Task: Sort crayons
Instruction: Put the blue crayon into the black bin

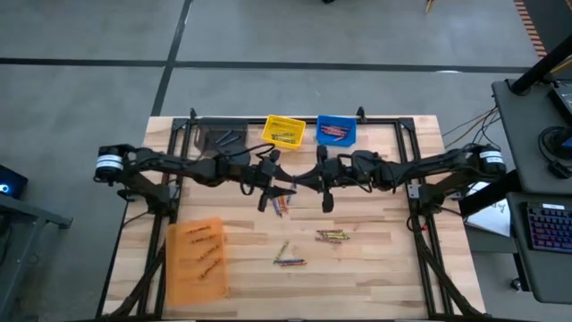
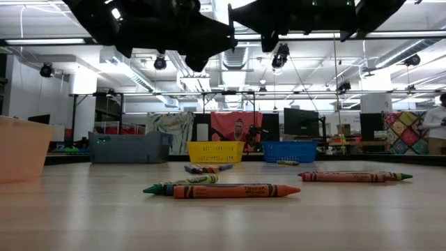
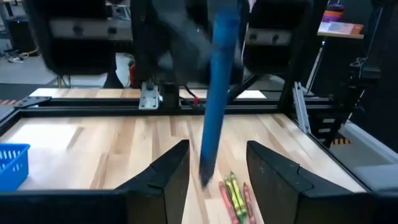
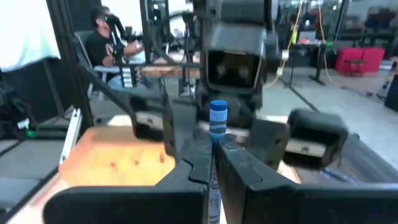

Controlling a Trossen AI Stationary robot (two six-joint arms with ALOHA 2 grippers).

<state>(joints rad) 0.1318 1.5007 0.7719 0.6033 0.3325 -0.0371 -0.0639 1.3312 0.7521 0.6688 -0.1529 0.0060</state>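
Blue crayon (image 4: 217, 134) upright btwn right gripper (image 4: 212, 163) fingers; other crayons (image 1: 332, 236) flat in clusters mid-table.

- The right gripper (image 4: 214, 163) is pinching a blue crayon (image 4: 217, 118) between its two dark fingers (image 4: 193, 158), which are standing closed against the stick.
- The crayon is standing upright, its blunt top end rising above the fingertips.
- The left arm's wrist block (image 4: 239, 59) is facing this gripper from just beyond the crayon, its body filling the middle of the view.
- An orange bin (image 4: 118, 162) is lying on the table behind the fingers, with small dark marks showing on its floor.
- A person (image 4: 106, 43) is sitting in the room beyond the table, near a black frame post (image 4: 68, 74).
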